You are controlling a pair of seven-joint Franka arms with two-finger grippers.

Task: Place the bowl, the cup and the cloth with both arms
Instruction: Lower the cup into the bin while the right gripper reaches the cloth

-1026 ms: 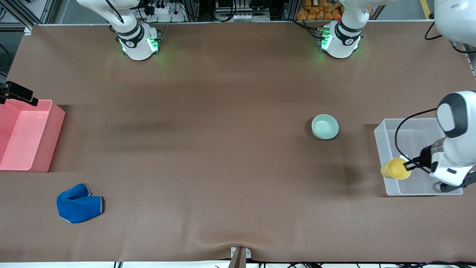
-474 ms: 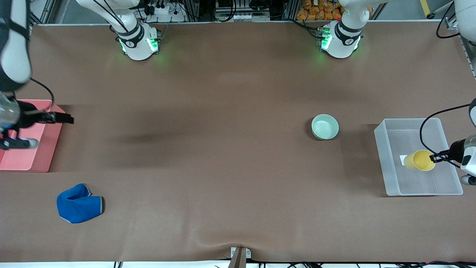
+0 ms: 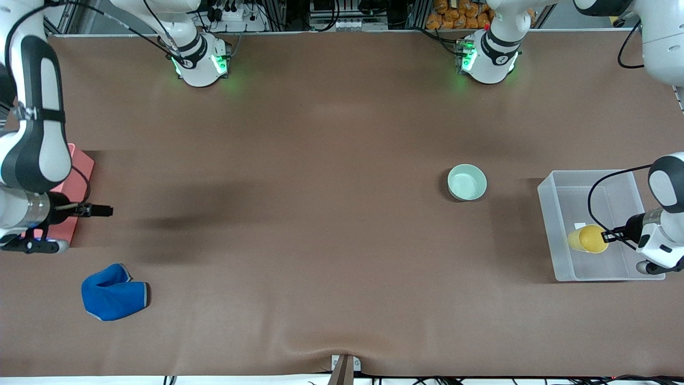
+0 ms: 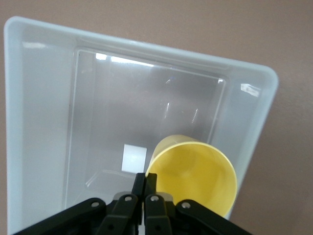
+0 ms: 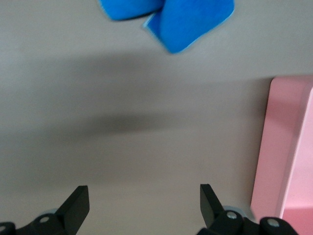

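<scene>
My left hand (image 3: 605,236) grips the yellow cup (image 3: 587,239) by its rim, over the clear plastic bin (image 3: 553,235), not released yet. My right hand (image 3: 101,210) hangs open over bare surface (image 3: 320,214) beside the pink bin (image 3: 80,166). The mint-green bowl (image 3: 467,182) near the clear bin and the blue cloth (image 3: 113,292), nearer the front camera than the pink bin, are both untouched.

Seen from the front camera, the brown bench (image 3: 342,133) has a clear plastic tub (image 3: 545,214) at three o'clock. The left claw (image 3: 606,236) holds the small yellow round cup (image 3: 585,239) over it. The mint-green round bowl (image 3: 467,182) lies between the tub and the centre. A pink plastic bin (image 3: 80,166) sits at nine o'clock, with the right claw (image 3: 107,210) beside it. The blue fabric cloth (image 3: 113,292) lies at eight o'clock.
</scene>
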